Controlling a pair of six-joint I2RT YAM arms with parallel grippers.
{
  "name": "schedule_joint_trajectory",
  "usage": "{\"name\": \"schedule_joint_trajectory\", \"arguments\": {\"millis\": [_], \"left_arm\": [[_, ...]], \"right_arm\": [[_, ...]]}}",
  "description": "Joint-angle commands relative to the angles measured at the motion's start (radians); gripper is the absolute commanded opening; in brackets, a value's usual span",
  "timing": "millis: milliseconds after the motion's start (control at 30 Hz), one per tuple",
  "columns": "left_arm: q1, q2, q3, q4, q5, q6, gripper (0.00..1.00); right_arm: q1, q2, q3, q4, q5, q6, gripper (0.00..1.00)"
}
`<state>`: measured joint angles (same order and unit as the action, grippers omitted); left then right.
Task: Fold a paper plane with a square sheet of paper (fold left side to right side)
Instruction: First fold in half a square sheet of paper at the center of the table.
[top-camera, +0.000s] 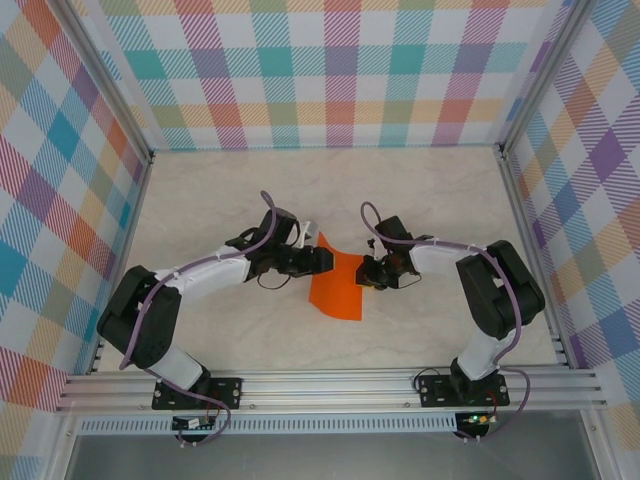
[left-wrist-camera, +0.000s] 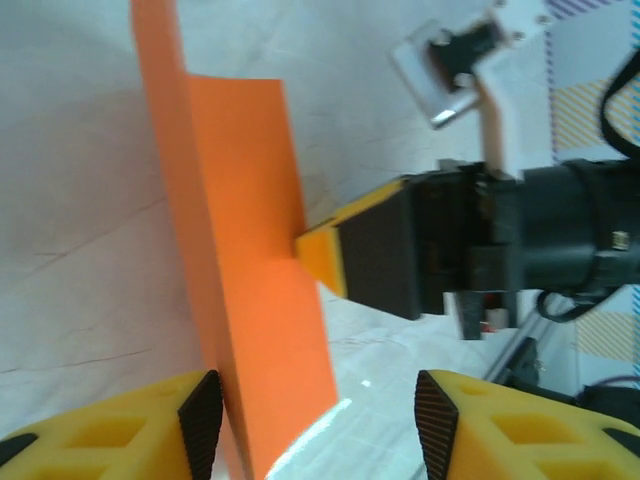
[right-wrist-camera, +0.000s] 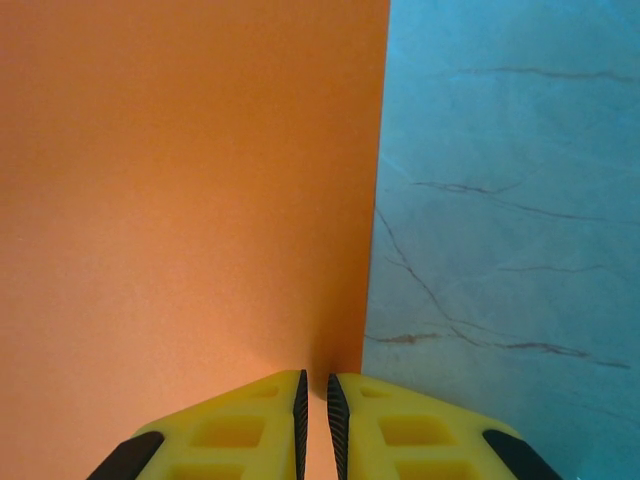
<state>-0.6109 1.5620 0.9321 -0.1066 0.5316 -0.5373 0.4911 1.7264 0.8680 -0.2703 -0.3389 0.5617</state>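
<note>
The square sheet of paper (top-camera: 337, 287) lies mid-table, bright orange, with its left part raised off the surface. In the left wrist view the sheet (left-wrist-camera: 240, 250) stands up as a folded flap between the fingers of my open left gripper (left-wrist-camera: 318, 420), close to the left pad (left-wrist-camera: 200, 420). My left gripper (top-camera: 322, 260) sits at the sheet's upper left. My right gripper (top-camera: 371, 272) is at the sheet's right edge. In the right wrist view the right gripper (right-wrist-camera: 314, 400) is shut to a narrow slit, its tips against the flat sheet (right-wrist-camera: 190, 200) near that edge.
The pale marbled tabletop (top-camera: 430, 200) surrounds the sheet, boxed in by plaid walls (top-camera: 320, 70) and an aluminium rail (top-camera: 330, 385) along the near edge. The right arm's yellow fingertip (left-wrist-camera: 325, 255) touches the sheet's flat right edge in the left wrist view.
</note>
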Motion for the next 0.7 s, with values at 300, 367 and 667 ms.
{"name": "schedule_joint_trajectory", "arguments": {"millis": [300, 367, 667], "left_arm": [[-0.059, 0.156, 0.054, 0.193, 0.105, -0.103, 0.64], [-0.062, 0.181, 0.060, 0.208, 0.108, -0.112, 0.64], [-0.065, 0.210, 0.052, 0.229, 0.100, -0.125, 0.64]], "right_arm": [[0.002, -0.020, -0.073, 0.067, 0.013, 0.030, 0.18], [-0.015, -0.059, -0.086, 0.076, 0.000, 0.031, 0.19], [-0.117, -0.321, -0.151, 0.083, -0.072, 0.043, 0.40]]}}
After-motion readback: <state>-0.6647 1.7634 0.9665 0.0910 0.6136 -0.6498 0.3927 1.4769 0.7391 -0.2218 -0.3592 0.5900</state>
